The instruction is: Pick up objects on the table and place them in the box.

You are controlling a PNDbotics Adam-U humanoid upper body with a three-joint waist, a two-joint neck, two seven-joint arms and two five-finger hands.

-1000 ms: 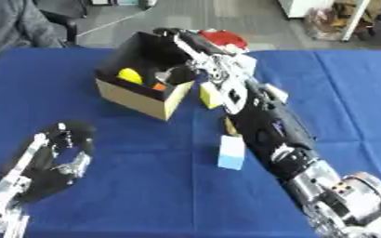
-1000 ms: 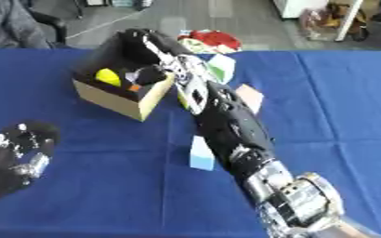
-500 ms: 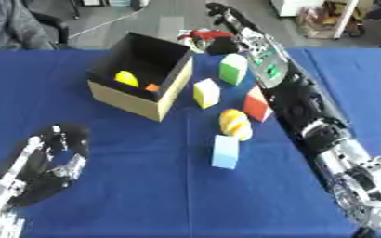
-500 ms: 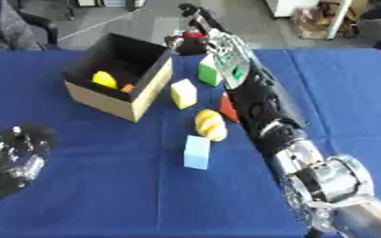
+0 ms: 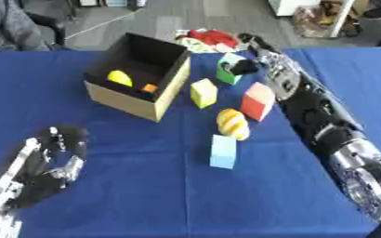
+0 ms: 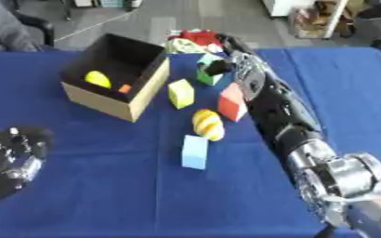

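Kid: Blocks everywhere! What does the left eye view show?

Helper: On the desk (image 5: 145, 195) the box (image 5: 137, 74) stands open, with a yellow piece (image 5: 119, 77) and a small orange piece (image 5: 149, 88) inside. Outside, near its side, sit a yellow block (image 5: 203, 92), a red block (image 5: 258, 100), a striped yellow thing (image 5: 233, 123) and a light blue block (image 5: 223, 151). The right robot hand (image 5: 255, 58) is at the green block (image 5: 229, 69), fingers bent on it.

Kid: What could go wrong?

Helper: I think the block might slip and fall before the box. The long arm could also bump the red block, which is just beside it.

Kid: And the left robot hand (image 5: 51, 160)?

Helper: Hanging in the air at the corner, fingers loose, holding nothing.

Kid: Now the right eye view?

Helper: Same desk. That hanging robot hand is cut off at the edge, though its fingers still show. But more bare cloth shows right of the arm.
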